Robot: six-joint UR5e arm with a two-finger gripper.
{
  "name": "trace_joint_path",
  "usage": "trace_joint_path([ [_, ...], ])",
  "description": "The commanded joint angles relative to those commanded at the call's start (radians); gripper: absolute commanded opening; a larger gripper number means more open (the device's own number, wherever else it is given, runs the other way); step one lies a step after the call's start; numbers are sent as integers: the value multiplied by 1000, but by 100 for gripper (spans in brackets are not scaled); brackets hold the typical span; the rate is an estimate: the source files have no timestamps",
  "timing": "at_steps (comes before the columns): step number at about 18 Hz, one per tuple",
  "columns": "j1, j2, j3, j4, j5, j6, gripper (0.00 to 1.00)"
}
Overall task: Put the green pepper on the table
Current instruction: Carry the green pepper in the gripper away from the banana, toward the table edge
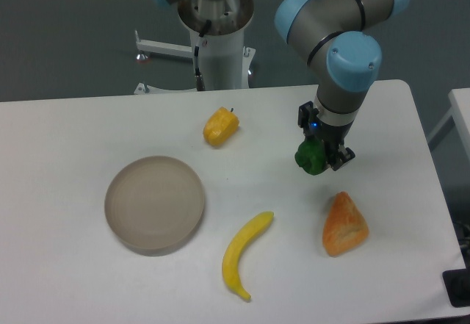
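The green pepper (310, 158) is small, dark green and glossy. It sits between the fingers of my gripper (317, 159), which is shut on it at the right of the white table (73, 140). The pepper hangs well above the tabletop. The arm comes down from the upper right and hides the pepper's top.
A yellow-orange pepper (220, 126) lies left of the gripper. A round grey-beige plate (155, 203) stands at the left. A banana (245, 253) lies at the front middle. An orange croissant-like piece (344, 224) lies just below the gripper. The robot base (218, 37) stands behind the table.
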Motion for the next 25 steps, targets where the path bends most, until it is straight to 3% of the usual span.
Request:
trace_joint_path([
  [7,43,-11,-9,12,9,29,27],
  [11,126,-23,-21,40,-2,150,27],
  [14,147,-26,-29,43,0,196,27],
  [20,215,-22,-115,48,3,397,31],
  [21,227,-15,-141,58,3,426,31],
  [23,254,1,-217,154,0,486,31],
  [25,258,5,-264,213,0,502,35],
])
